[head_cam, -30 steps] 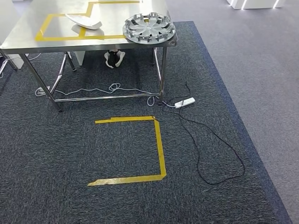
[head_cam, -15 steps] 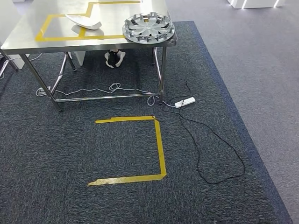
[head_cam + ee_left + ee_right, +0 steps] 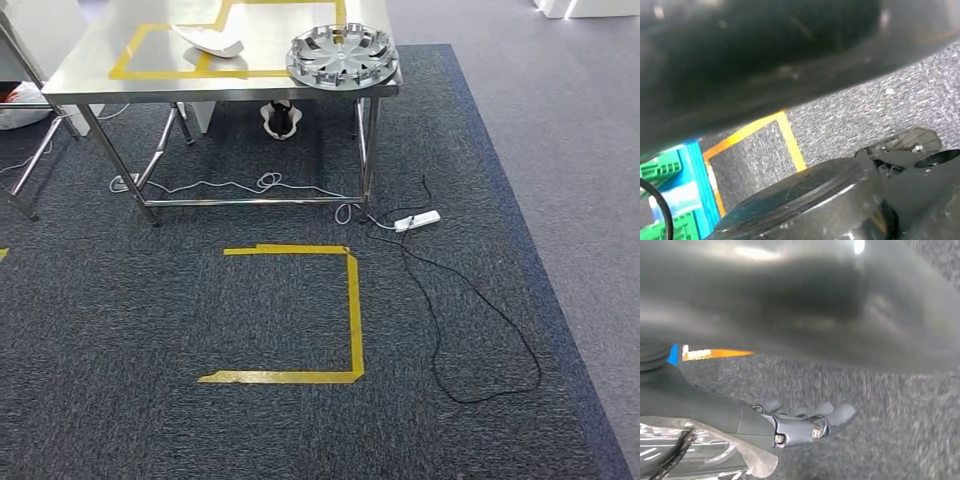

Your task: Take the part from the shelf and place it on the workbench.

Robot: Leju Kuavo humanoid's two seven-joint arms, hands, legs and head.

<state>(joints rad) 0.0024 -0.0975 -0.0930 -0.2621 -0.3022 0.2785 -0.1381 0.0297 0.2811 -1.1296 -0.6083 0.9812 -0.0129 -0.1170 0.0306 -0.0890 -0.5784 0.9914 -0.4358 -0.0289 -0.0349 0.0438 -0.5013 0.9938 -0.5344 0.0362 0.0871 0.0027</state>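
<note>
Part: two pieces lie on the bench (image 3: 90,72). A silver wheel cover (image 3: 342,56) sits at its near right corner, and a white curved panel (image 3: 208,40) sits further left, across a yellow tape outline. I cannot tell which one the task means.
Right robot hand (image 3: 806,422): fingers stretched out loosely and holding nothing, hanging over the carpet.
Left robot hand: holding nothing, hanging over the carpet near a yellow tape mark.
Where I stand: well back from the bench, looking down at a yellow tape mark (image 3: 355,310) on the carpet between me and it.
Step in hand: I judge it to be walking, not handling. With nothing in my right robot hand, I am probably between the bench and the shelf.
Doing it well: I should keep both arms quiet at my sides so my balance stays easy. I should turn in small steps and use the tape mark as my standing spot whenever I face the bench.
Hazard: a black cable (image 3: 483,300) loops across the carpet to my right, running from a white power strip (image 3: 417,220) near the bench leg. My feet should stay on the tape side of it.
At the bench later: I should set any new piece on bare metal, apart from the two already there.
</note>
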